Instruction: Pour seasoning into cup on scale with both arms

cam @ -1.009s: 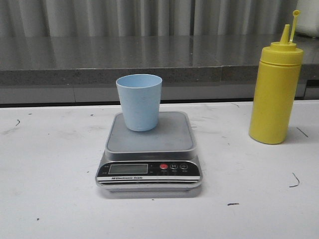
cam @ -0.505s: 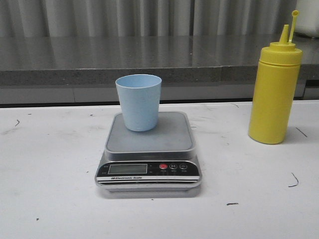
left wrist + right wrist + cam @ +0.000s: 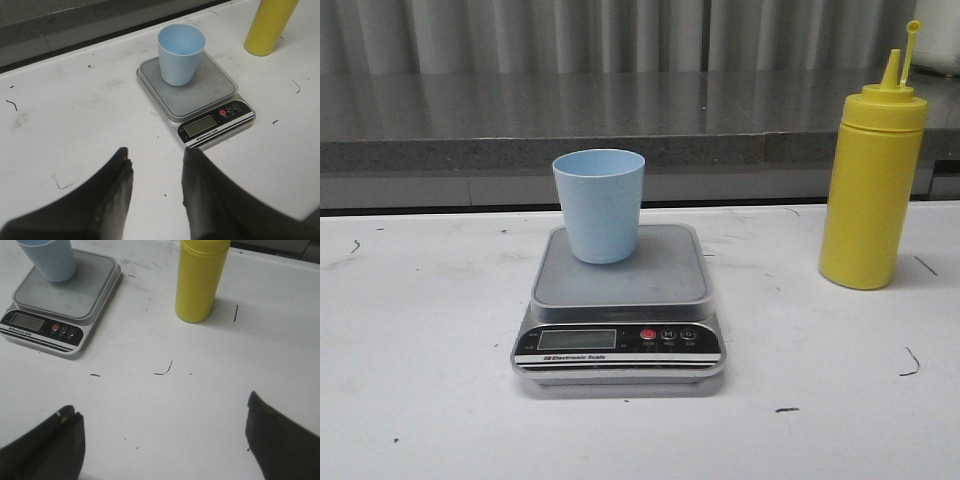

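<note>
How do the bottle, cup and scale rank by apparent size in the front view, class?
1. Scale, widest footprint.
2. Bottle, tallest.
3. Cup, clearly smallest.
Scale versus bottle is close; the scale's front edge sits nearer the camera, so that order is unsure.

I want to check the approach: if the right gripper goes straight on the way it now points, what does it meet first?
Most likely the yellow squeeze bottle. The open right gripper faces it over bare table; nothing lies between, though depth is unclear.
</note>
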Tool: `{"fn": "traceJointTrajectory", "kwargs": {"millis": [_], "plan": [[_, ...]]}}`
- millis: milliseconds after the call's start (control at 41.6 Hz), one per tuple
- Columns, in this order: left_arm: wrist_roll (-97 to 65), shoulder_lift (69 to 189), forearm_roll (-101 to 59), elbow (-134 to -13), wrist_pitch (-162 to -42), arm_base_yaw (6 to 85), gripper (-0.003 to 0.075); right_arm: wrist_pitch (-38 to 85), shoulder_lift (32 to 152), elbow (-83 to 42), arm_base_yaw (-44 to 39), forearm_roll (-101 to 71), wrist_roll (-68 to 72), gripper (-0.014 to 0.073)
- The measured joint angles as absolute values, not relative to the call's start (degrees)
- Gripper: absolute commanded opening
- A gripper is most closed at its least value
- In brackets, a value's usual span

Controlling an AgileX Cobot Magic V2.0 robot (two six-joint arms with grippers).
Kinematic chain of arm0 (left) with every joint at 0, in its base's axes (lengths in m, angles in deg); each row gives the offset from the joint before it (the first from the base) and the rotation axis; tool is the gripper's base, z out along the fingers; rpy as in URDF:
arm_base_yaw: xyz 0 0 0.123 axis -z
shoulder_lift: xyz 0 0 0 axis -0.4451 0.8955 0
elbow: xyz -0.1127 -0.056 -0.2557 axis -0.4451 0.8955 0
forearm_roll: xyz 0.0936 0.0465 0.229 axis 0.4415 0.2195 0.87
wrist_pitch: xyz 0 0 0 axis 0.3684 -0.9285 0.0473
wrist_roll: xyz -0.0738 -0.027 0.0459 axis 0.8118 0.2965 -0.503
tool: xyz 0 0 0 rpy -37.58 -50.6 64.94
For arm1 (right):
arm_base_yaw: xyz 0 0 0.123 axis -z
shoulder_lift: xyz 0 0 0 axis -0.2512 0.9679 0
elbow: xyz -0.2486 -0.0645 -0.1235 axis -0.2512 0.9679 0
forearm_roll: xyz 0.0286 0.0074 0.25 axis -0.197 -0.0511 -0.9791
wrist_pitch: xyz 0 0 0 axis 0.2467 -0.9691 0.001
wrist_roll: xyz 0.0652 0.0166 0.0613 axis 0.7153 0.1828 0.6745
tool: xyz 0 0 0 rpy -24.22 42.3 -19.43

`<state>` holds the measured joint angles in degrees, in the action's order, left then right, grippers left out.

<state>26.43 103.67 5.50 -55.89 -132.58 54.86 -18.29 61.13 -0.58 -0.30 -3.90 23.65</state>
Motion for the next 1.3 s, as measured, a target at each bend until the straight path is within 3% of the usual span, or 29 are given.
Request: {"fn": "traceJointTrajectory", "kwargs": {"millis": [144, 456, 601, 745, 1297], "plan": [[26.4, 103.7, 5.5, -55.9, -132.6, 54.9, 0.0241, -18.2, 61.1, -0.6, -0.3, -3.9, 23.6, 0.0603], [26.4, 103.7, 5.5, -55.9, -132.6, 54.9, 0.0235, -18.1, 61.1, -0.6, -0.3, -3.9, 23.6, 0.009], [26.4, 103.7, 5.5, -55.9, -132.6, 54.9, 0.0121, -18.1, 61.1, -0.6, -0.3, -3.9, 23.6, -0.0062], [26.4, 103.7, 5.5, -55.9, -132.6, 54.9, -0.0019, -17.7, 61.1, -0.6, -0.3, -3.9, 23.6, -0.0069], [26.4, 103.7, 5.5, -55.9, -132.6, 54.9, -0.002, -17.5, 61.1, -0.6, -0.3, -3.9, 23.6, -0.0069]]}}
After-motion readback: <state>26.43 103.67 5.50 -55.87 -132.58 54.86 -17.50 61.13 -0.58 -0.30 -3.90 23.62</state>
